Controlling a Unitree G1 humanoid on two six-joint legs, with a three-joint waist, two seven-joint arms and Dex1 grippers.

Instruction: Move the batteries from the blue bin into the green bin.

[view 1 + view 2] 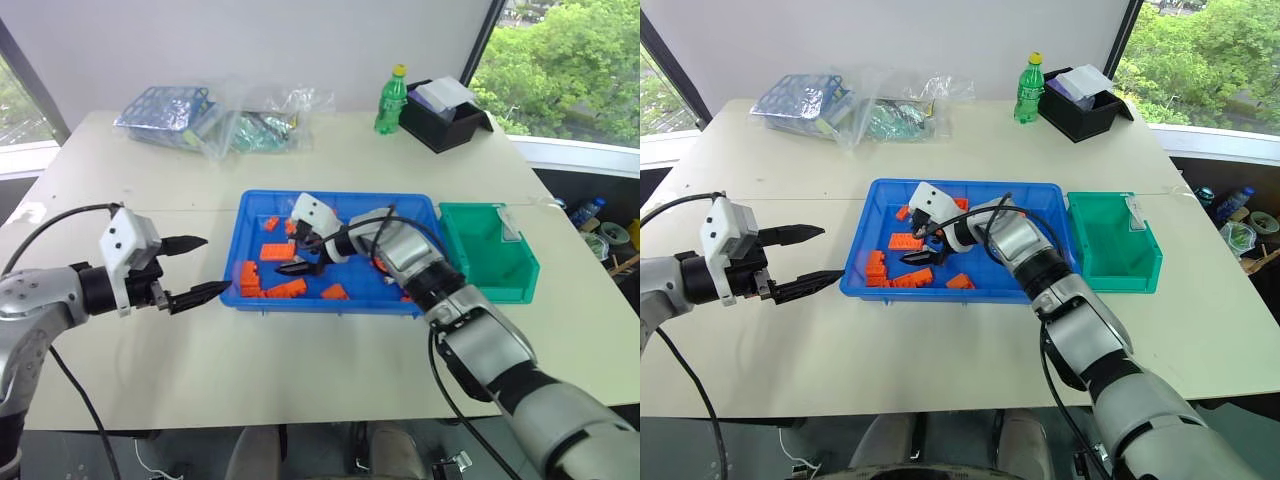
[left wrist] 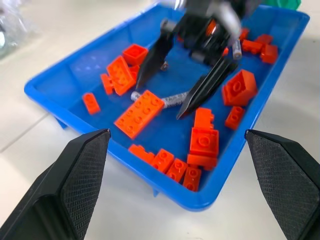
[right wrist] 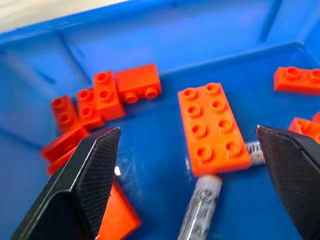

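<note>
Left gripper (image 1: 195, 268) is hanging just left of the blue bin (image 1: 420, 208), jaws wide, holding nothing. Right gripper (image 2: 172, 87) is hovering inside the bin, jaws spread wide and empty, straddling a battery (image 3: 202, 209). This looks like the pick step; next it needs lowering and closing. The battery is half hidden under an orange brick (image 3: 212, 128); any others can't be made out. Green bin (image 1: 490, 250) is sitting just right.

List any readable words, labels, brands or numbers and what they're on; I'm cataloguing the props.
No text can be read.
Battery: dark print on its silver wrap, too blurred to read.
Green bin: small white label, too small to read.
Green bottle: label too small to read.
Orange bricks: studs only, no legible marking.
</note>
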